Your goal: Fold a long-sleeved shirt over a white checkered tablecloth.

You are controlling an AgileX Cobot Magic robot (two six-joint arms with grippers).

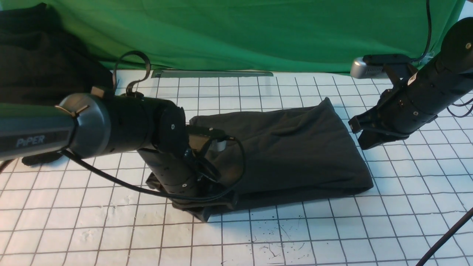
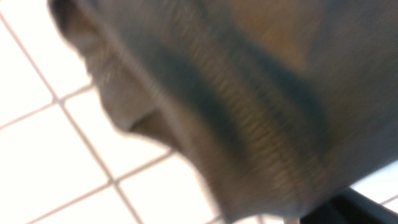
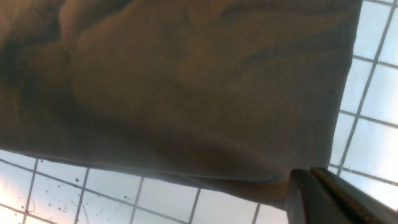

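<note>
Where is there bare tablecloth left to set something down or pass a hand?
Widest free patch: the near strip of tablecloth in front of the shirt. Also free: right of the shirt, nearer than the right gripper, and a band between shirt and green cloth. Crowded: the left, under the left arm and its cable, beside the dark bundle.

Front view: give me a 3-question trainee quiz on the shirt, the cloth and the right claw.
1. True or false: the long-sleeved shirt lies spread flat with both sleeves out.
2. What is beyond the far edge of the white checkered tablecloth? A: green cloth; B: wooden panel; C: metal shelf.
3. Fill in: the right claw, near the shirt's right end, is ___ (open or shut).
Key: 1 false, it is folded into a compact bundle; 2 A; 3 shut.
</note>
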